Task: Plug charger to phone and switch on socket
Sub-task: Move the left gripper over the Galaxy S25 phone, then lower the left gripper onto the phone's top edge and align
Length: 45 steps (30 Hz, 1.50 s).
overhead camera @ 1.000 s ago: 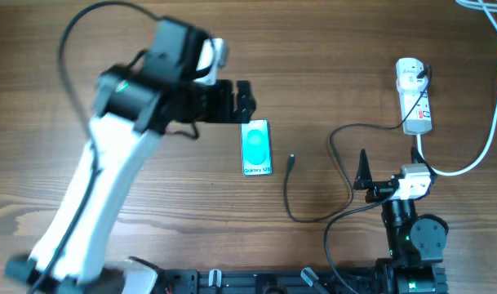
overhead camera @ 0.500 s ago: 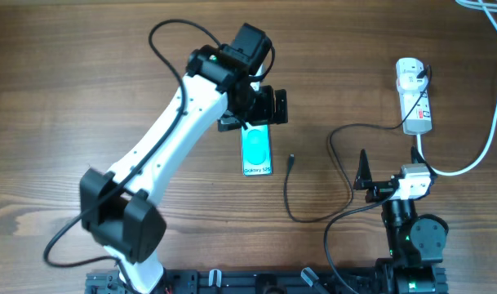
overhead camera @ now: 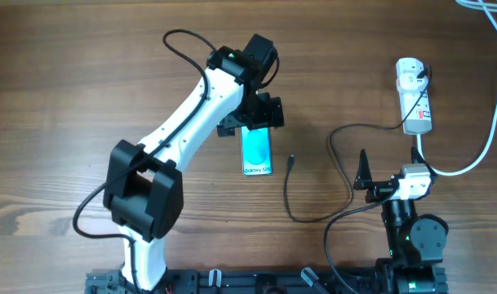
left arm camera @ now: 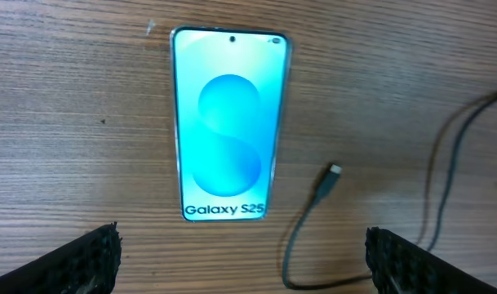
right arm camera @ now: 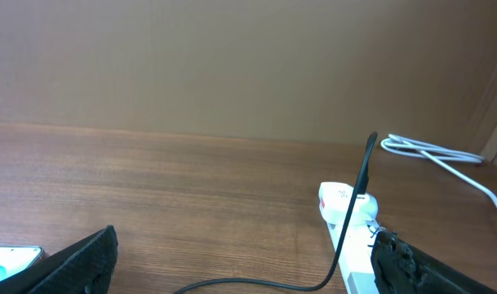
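The phone (overhead camera: 256, 153) lies flat on the wooden table with its cyan screen up; in the left wrist view (left arm camera: 229, 122) it fills the centre. My left gripper (overhead camera: 250, 122) hovers over the phone's far end, open and empty (left arm camera: 240, 238). The charger's plug (overhead camera: 290, 160) lies loose on the table just right of the phone (left arm camera: 331, 173). Its black cable (overhead camera: 313, 217) loops round to the white socket strip (overhead camera: 414, 100) at the far right. My right gripper (overhead camera: 366, 181) rests open and empty near the front right (right arm camera: 244, 245). It faces the socket (right arm camera: 346, 211).
A thicker white cable (overhead camera: 477, 159) curves from the socket strip to a coil at the table's far right corner and shows in the right wrist view (right arm camera: 436, 153). The right arm's base (overhead camera: 411, 237) stands at the front right edge.
My left arm has swung right from the table's left side and now holds its gripper over the phone's far end. The right arm, phone, and cable have not moved.
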{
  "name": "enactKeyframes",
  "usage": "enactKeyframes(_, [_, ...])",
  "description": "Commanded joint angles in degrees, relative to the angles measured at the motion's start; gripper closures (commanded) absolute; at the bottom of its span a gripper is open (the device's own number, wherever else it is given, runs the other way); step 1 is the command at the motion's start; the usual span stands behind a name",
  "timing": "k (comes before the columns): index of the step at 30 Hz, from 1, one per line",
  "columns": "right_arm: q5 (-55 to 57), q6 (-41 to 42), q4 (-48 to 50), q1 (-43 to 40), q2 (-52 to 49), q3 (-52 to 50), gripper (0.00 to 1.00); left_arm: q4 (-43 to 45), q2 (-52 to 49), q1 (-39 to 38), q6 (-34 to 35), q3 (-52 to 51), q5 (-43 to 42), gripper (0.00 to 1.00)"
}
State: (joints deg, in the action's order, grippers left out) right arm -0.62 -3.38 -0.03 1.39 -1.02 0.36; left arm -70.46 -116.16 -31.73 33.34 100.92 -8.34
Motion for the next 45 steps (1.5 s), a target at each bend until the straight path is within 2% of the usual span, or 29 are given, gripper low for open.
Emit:
enactKeyframes(1, [-0.7,-1.0,0.2,-0.3,0.2,-0.1,0.00,0.7,-0.9,-0.3,0.6,-0.5,1.6,0.00])
enactKeyframes(16, [-0.7,-1.0,0.2,-0.3,0.2,-0.1,0.00,3.0,-1.0,-0.3,0.6,-3.5,1.6,0.00])
enactKeyframes(24, [-0.7,-1.0,0.2,-0.3,0.2,-0.1,0.00,7.3,-1.0,-0.3,3.2,-7.6,1.4,0.00])
enactKeyframes(33, [-0.7,-1.0,0.2,-0.3,0.2,-0.1,0.00,14.6,-1.0,-0.3,2.9,-14.0,1.4,0.00])
enactKeyframes(45, [-0.7,-1.0,0.2,-0.3,0.2,-0.1,0.00,20.0,-1.0,-2.8,1.2,-14.5,1.4,0.00])
